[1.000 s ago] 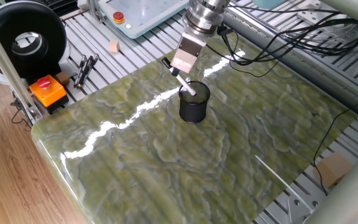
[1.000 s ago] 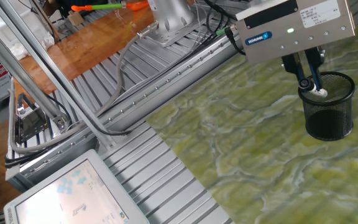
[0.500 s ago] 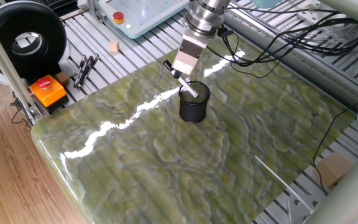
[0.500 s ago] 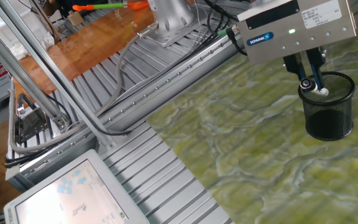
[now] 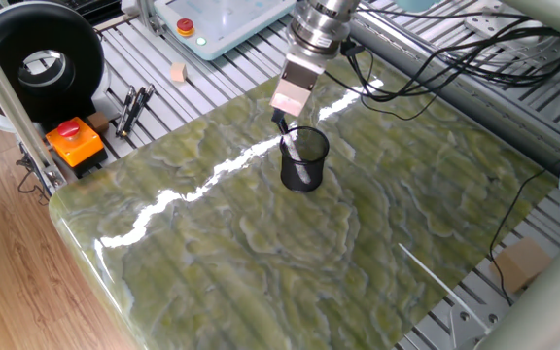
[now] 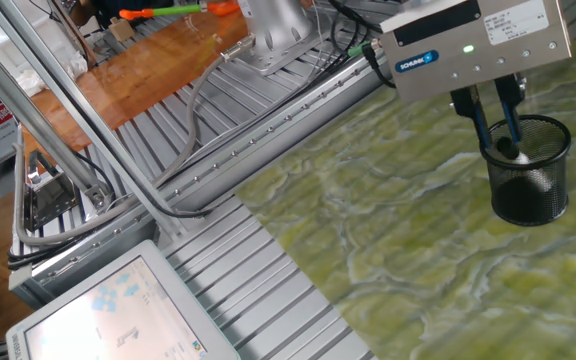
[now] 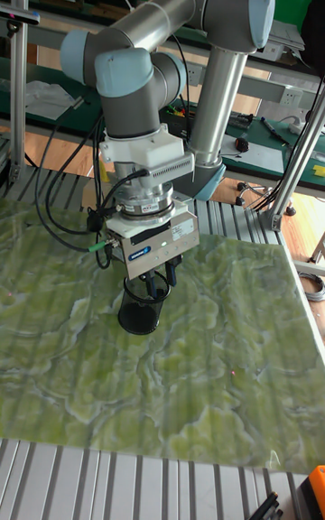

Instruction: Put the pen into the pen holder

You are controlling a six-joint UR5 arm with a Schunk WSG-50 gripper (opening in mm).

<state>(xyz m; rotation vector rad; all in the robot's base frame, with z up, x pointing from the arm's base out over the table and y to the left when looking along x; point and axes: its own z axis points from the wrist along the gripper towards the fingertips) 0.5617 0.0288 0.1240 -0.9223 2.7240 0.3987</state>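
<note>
Though hanging right over the pen holder (image 6: 528,185), reads as spread apart, going by the gripper (image 6: 495,130) in the other fixed view: two dark fingers (image 6: 513,118) with a clear gap between them, tips just about level with the cup's rim, pinching nothing as far as can be seen. Same story from the tall fixed view, though too small there to be sure. As for the pen (image 6: 509,149), shows up as a long white barrel slanting down inside the mesh to near the bottom of the cup, below the fingertips. Inside, and probably leaning on the wall. From one fixed view, nothing white poking above the rim. So probably the release step, with only the pull-away left. Possible trouble from here: fingertips sitting that close to the rim, so any sideways drift while lifting could catch the wire edge and drag or tip the cup, which looks light and isn't pinned to the green marble table (image 5: 261,243). Also worth worrying about: a long pen leaning on one side of a short cup, enough leverage to topple it if bumped. Best bet: straight up, no sideways slide.
</note>
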